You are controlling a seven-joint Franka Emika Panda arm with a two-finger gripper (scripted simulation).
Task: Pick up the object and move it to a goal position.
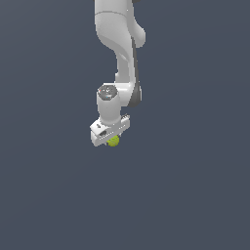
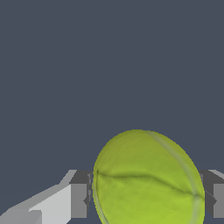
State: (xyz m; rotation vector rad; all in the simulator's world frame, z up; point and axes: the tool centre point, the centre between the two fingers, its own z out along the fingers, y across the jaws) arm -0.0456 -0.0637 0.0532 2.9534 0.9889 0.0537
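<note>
Ball (image 2: 148,179) and gripper (image 1: 111,140) are close together in both pictures. The ball is yellow-green and looks a bit fuzzy, with a thin curved line running across it. In the wrist view it is big and fills the space between the two fingers (image 2: 78,199). One grey finger pad sits right up against one side of the ball, and the other pad sits right up against the other side. So the fingers are squeezed onto the ball, one on each side. In the exterior view the white arm (image 1: 119,44) comes down from the top of the picture and bends toward the gripper. The gripper is a white block at the end of the arm, and it is tilted a little. Only a small bit of the ball (image 1: 114,141) shows there, peeking out under the white block, a little toward the exterior view's right of it. The ball is narrower than the white block above it. The fingers are too small to make out in that view. All around is a flat dark blue-grey ground (image 1: 195,195). It looks the same everywhere, with no marks on it. From these pictures I cannot tell if the ball is touching the ground or is lifted off it. The ball is near the middle of the exterior view, a bit to the left.
</note>
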